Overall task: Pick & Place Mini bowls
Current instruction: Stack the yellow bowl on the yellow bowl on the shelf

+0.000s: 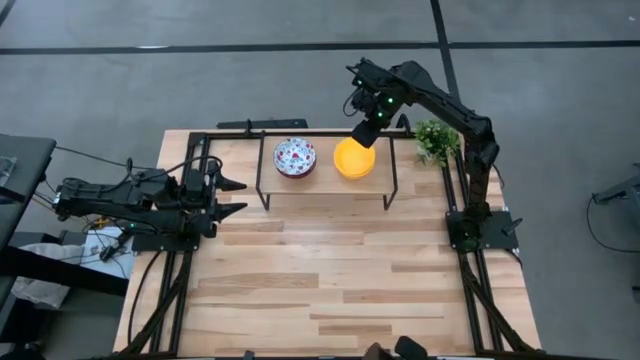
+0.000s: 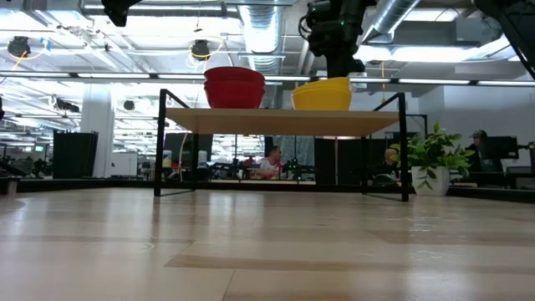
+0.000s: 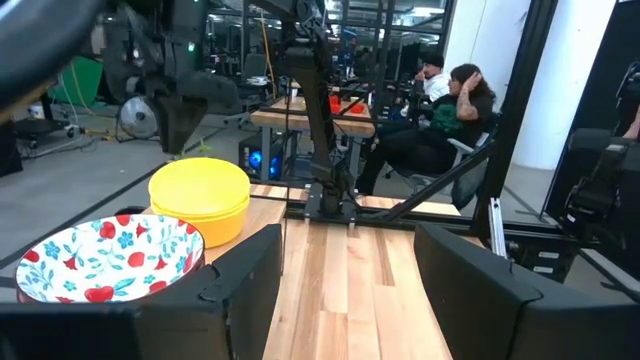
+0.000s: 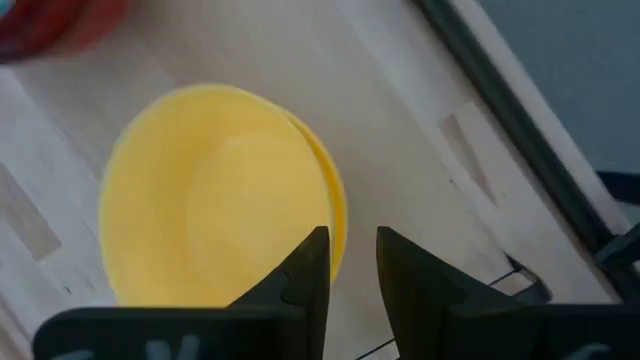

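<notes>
Two stacks of bowls sit on the shelf (image 1: 325, 185) near the table's (image 1: 330, 290) far edge: red stack (image 1: 295, 157) toward its left end, yellow stack (image 1: 354, 158) toward its right end. How many bowls each stack holds is hard to make out. Right gripper (image 1: 366, 132) hovers over the yellow stack's far rim, fingers (image 4: 300, 275) narrowly parted, empty. Left gripper (image 1: 232, 197) rests at the table's left edge, fingers spread wide, empty.
</notes>
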